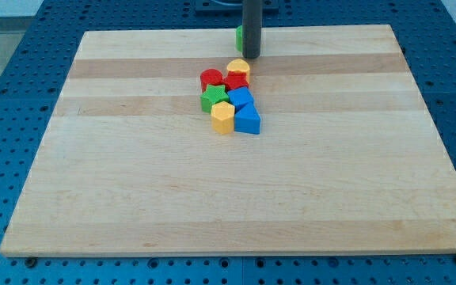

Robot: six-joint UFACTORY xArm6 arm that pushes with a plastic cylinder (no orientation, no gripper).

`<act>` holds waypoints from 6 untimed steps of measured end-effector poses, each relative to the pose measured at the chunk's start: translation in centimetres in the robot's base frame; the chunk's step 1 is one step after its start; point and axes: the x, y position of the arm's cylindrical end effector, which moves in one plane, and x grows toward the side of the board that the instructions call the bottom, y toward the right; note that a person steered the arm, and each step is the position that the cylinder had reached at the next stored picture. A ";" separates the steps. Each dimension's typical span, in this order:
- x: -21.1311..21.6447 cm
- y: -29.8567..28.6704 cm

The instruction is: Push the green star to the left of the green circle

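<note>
The green star (213, 97) lies in a tight cluster of blocks near the board's upper middle. The green circle (240, 37) stands near the board's top edge, mostly hidden behind my rod. My tip (251, 56) rests on the board just below and right of the green circle, above the cluster and apart from the green star. The cluster also holds a red cylinder (210, 78), a red star (235, 81), a yellow block (238, 68), a blue block (241, 98), a blue triangle (248, 119) and a yellow hexagon (222, 117).
The wooden board (236, 198) lies on a blue perforated table (6, 95). The board's top edge is right behind the green circle.
</note>
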 end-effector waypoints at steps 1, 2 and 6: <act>1.2 -3.5; 2.0 -6.5; 6.0 -8.0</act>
